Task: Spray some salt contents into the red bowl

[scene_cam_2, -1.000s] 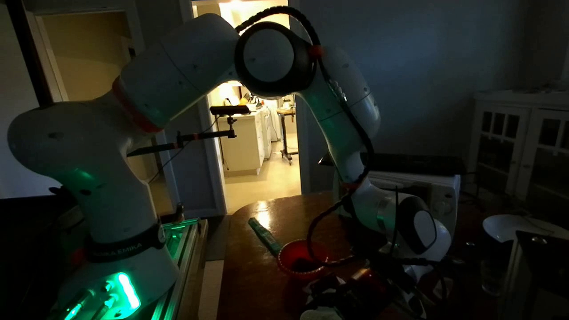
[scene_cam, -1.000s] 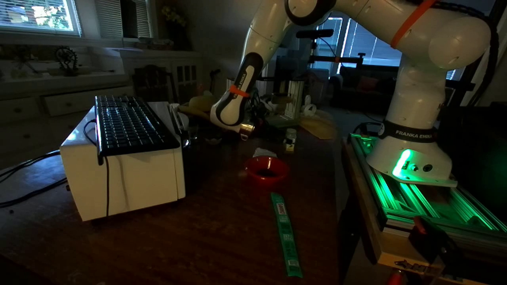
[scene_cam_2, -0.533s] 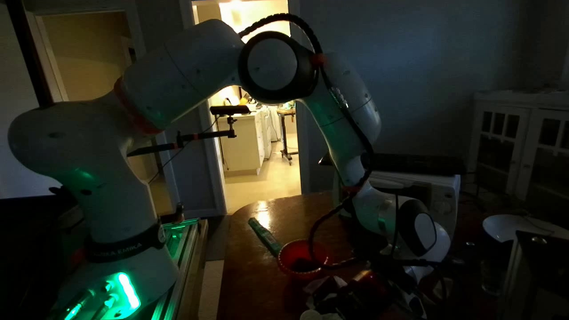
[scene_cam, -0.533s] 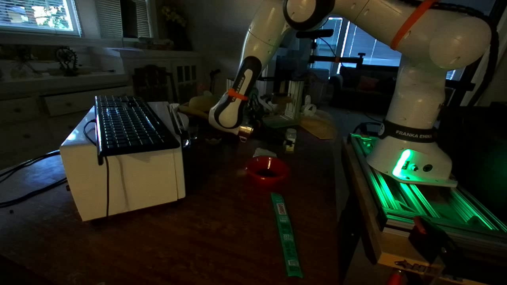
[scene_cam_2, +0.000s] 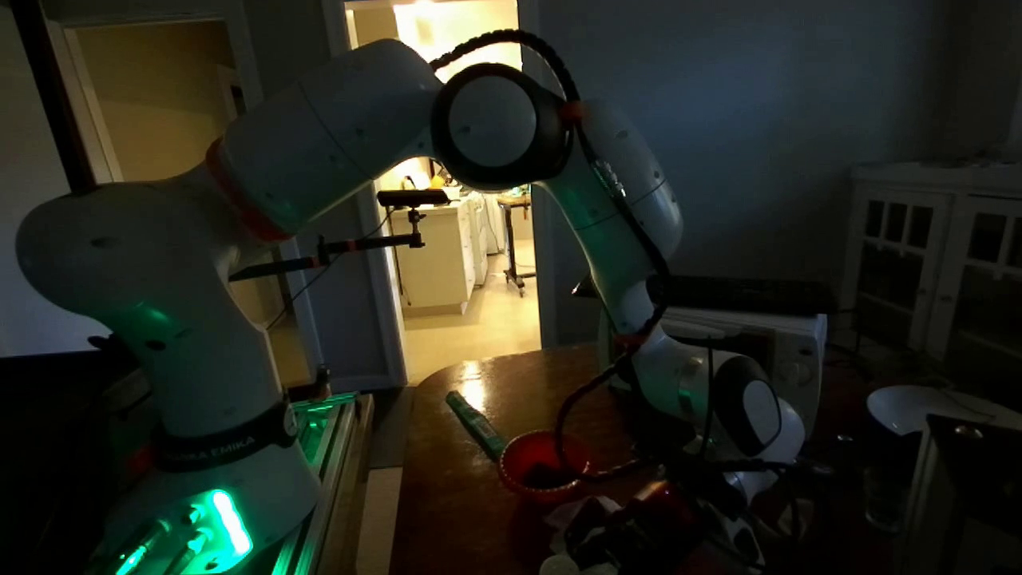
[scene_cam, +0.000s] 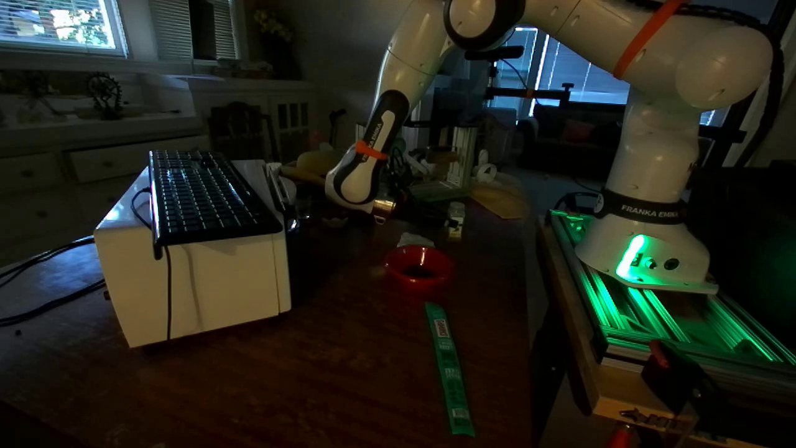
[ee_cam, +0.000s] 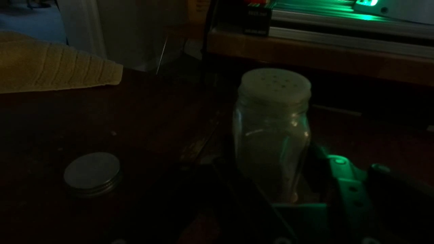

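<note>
Red bowl point(scene_cam: 419, 284), "FRANKA EMIKA" arm point(scene_cam: 659, 149)

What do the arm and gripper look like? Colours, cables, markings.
The glossy white, smoothly rounded arm has flat orange-red bands, a ribbed black cable and a black base collar lettered FRANKA EMIKA in white. A green light strip glows below. The dark, jointed gripper shows a green-lit link with round holes; too dim for exact colour.

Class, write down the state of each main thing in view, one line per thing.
Shaker: upright, holed top on
Gripper: around the shaker, grip unclear
Red bowl: open side up, contents unclear
Round lid: lying flat
Green packet: lying flat
Keyboard: lying on white appliance
Base light: lit green
</note>
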`<control>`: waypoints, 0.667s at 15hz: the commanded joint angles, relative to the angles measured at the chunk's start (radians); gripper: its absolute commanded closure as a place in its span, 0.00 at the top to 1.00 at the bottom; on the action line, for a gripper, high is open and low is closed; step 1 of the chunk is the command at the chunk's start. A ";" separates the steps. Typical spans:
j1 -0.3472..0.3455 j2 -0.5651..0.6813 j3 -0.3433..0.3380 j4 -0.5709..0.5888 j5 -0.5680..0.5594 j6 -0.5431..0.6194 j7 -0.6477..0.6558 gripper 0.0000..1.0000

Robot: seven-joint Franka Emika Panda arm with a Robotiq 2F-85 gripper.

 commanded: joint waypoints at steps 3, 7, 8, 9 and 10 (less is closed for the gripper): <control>-0.008 -0.041 0.014 -0.004 -0.005 -0.022 0.023 0.24; -0.030 -0.140 0.032 -0.048 0.057 -0.014 0.031 0.24; -0.034 -0.168 0.039 -0.060 0.080 -0.010 0.037 0.24; -0.045 -0.194 0.048 -0.069 0.117 -0.014 0.039 0.24; -0.052 -0.218 0.054 -0.078 0.153 -0.015 0.043 0.24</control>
